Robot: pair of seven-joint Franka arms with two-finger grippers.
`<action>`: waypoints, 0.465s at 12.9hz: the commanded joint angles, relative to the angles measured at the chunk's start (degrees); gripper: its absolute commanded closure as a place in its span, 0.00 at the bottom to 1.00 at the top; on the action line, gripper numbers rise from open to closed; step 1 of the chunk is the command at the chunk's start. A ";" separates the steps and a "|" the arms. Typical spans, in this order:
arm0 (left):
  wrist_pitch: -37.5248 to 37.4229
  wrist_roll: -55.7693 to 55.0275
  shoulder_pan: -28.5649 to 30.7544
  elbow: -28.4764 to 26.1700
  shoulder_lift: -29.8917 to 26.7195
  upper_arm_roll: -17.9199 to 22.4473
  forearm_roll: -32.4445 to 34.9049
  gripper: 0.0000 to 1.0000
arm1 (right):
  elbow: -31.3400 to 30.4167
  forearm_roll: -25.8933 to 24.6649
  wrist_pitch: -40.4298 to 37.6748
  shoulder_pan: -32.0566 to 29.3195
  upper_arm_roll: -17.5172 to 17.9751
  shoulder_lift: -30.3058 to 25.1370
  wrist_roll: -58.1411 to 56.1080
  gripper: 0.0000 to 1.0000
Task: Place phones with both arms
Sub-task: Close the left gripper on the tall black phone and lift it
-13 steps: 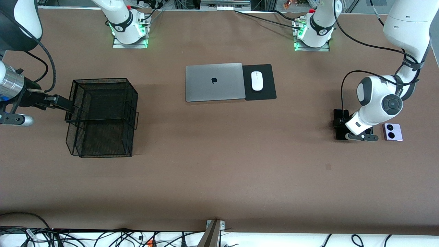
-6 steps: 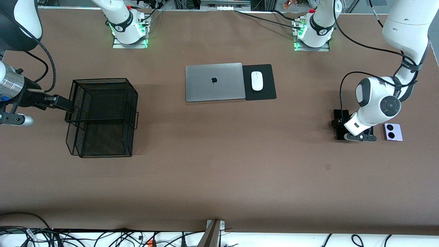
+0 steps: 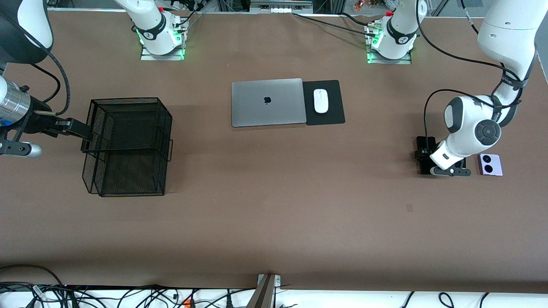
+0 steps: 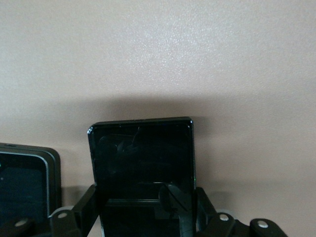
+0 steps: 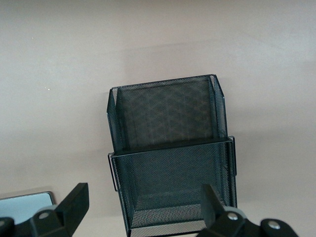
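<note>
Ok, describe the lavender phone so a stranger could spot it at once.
Find the left arm's end of the table, where the left pincer is shut on a black phone. The lavender phone lies flat right beside it. It alone is pale, squarish, with two black circles.

High front camera facing both arm bases across the counter [image 3: 274,222], left wrist camera close above a black phone [image 4: 141,158], right wrist camera higher over the mesh basket [image 5: 170,163], basket [image 3: 128,145] shared with front view

Even overhead light — soft shadows, sharp focus.
</note>
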 commanded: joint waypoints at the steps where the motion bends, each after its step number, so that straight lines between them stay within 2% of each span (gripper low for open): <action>1: -1.36 -1.63 -0.71 4.56 1.73 -0.34 -0.75 0.80 | -0.31 0.37 -0.38 0.17 -0.02 -0.29 -0.30 0.00; 3: -11.17 -1.45 -1.33 11.14 1.64 -0.51 -0.66 0.81 | -0.48 0.37 -0.38 -0.01 -0.02 -0.29 -0.65 0.00; 6: -17.27 -2.41 -3.96 18.53 2.08 -0.51 -0.84 0.82 | -1.54 0.37 -0.29 -0.01 -0.02 -0.38 -3.27 0.00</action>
